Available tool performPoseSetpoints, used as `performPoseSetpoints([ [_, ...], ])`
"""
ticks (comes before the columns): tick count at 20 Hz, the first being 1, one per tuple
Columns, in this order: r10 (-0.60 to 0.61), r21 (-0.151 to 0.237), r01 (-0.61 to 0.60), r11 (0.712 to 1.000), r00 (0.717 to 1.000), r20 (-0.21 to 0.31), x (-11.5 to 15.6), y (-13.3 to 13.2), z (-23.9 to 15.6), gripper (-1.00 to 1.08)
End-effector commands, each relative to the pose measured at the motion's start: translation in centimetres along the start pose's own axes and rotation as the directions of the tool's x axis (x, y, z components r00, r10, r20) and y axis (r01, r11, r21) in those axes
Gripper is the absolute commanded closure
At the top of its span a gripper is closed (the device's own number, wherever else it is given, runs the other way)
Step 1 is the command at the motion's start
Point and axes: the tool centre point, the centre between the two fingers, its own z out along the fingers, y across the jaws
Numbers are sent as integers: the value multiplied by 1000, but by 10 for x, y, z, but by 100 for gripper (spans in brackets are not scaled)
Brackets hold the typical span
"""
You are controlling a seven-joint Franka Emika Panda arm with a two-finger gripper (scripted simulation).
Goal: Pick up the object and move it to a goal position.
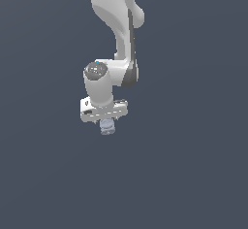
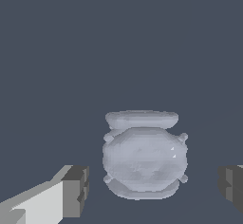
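Object [image 1: 107,126] seen directly below white gripper [image 1: 106,122], on plain dark surface [image 1: 193,174]; no counter edge or corner visible for reference. Object [image 2: 144,155] flanked by spread fingers [image 2: 76,191], gaps left both sides, nothing grasped.

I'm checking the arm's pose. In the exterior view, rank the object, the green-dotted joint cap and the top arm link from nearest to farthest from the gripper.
From the gripper:
1. object, just below, between the open fingers.
2. green-dotted joint cap, above, slightly toward the exterior view's left.
3. top arm link, highest, at the frame's top edge.
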Motion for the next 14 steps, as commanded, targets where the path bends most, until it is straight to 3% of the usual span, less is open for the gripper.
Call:
performPoseSetpoints([
  [1,0,0,0,1000,1000,0,0,0,0,-92],
  [14,-4,0,4,1000,1000,0,-1,0,46,-92],
])
